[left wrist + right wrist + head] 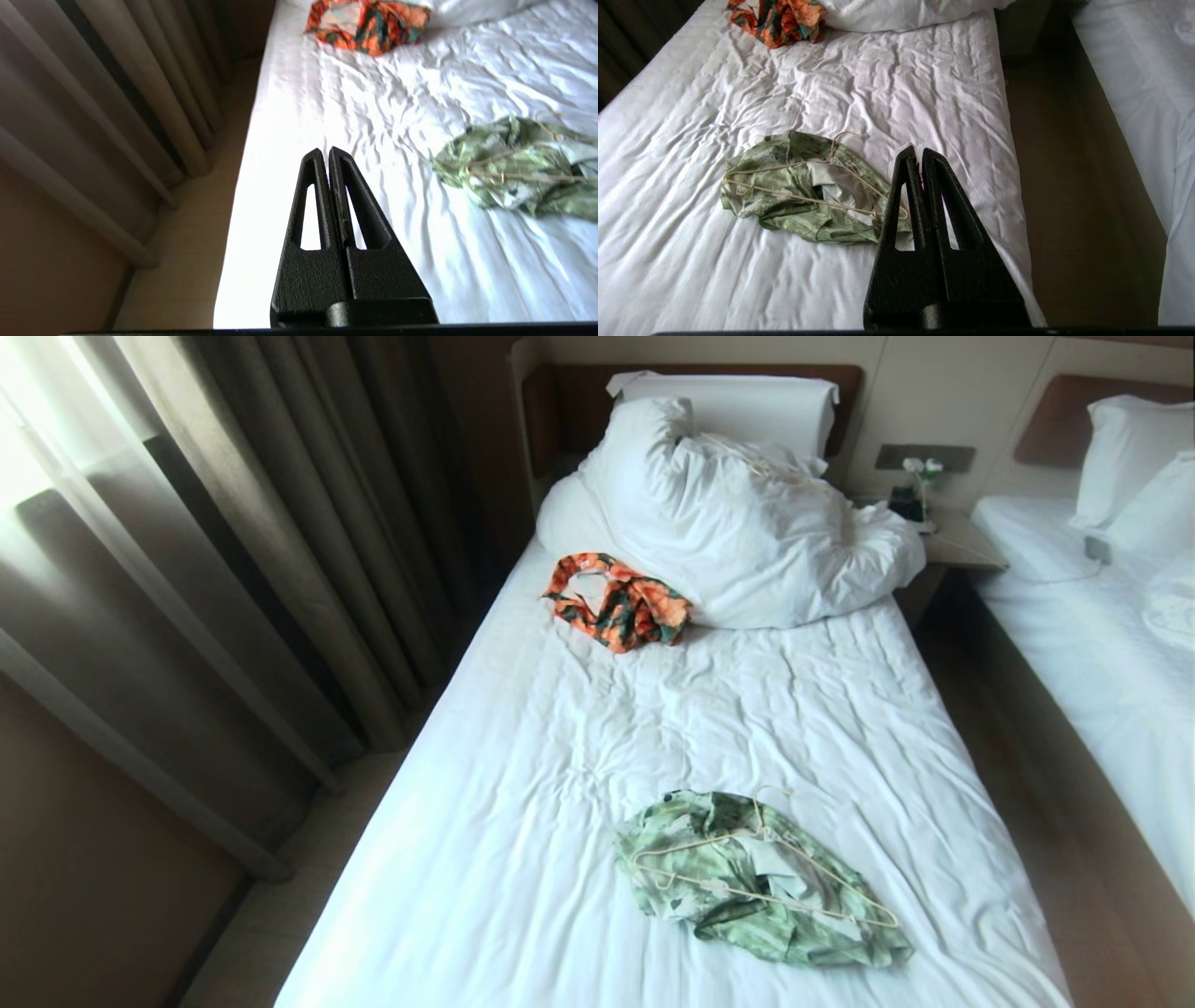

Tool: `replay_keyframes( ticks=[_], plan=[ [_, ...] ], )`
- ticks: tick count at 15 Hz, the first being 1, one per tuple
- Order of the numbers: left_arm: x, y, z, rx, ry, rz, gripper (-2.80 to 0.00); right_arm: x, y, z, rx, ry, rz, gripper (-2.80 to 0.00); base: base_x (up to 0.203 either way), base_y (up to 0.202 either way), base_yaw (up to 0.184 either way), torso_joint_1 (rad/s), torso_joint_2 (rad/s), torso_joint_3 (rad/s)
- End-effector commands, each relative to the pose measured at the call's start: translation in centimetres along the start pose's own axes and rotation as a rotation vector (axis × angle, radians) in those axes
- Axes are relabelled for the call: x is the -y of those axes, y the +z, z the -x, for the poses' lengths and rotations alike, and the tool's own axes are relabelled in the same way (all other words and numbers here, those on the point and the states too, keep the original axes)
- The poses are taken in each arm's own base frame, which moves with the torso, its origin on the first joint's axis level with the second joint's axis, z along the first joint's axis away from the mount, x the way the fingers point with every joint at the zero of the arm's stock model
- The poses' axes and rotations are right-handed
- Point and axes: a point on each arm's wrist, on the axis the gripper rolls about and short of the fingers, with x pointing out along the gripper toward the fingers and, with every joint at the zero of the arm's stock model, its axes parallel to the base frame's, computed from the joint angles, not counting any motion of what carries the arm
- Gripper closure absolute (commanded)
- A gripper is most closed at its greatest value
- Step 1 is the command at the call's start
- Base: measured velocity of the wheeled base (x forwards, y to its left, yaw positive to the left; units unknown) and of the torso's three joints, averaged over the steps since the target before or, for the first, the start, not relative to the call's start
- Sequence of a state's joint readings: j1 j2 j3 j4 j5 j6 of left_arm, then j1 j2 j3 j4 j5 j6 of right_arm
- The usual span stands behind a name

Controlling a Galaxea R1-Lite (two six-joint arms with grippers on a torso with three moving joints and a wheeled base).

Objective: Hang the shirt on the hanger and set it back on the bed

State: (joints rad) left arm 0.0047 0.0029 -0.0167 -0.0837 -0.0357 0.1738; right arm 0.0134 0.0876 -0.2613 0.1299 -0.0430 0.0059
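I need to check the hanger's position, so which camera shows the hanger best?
The head view: the whole hanger lies unobstructed on the shirt, hook included. In the right wrist view the right gripper covers its far corner. The left wrist view shows only part of it.

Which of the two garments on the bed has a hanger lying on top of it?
The green shirt near the foot of the bed; the cream hanger lies across it. The orange garment by the pillow has none.
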Motion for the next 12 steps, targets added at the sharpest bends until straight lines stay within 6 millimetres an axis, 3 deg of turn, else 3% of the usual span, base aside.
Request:
replay_keyframes(
  ticks=[1, 6, 12],
  plan=[
    [0.2, -0.9, -0.1, -0.05, -0.016, 0.001, 0.0, 0.0, -2.3, 0.1, 0.023, 0.014, 0.035, 0.0, 0.0, 0.0, 0.0, 0.0, 0.0, 0.0],
    [0.3, -1.3, 0.0, -0.097, -0.026, 0.004, 0.0, -0.1, -5.9, -1.3, -0.008, 0.039, 0.081, 0.0, 0.0, 0.0, 0.0, 0.0, 0.0, 0.0],
    [0.3, -1.4, 0.0, -0.1, -0.02, 0.037, 0.0, -0.2, -6.2, -1.3, -0.042, 0.06, 0.068, 0.0, 0.0, 0.0, 0.0, 0.0, 0.0, 0.0]
  ],
)
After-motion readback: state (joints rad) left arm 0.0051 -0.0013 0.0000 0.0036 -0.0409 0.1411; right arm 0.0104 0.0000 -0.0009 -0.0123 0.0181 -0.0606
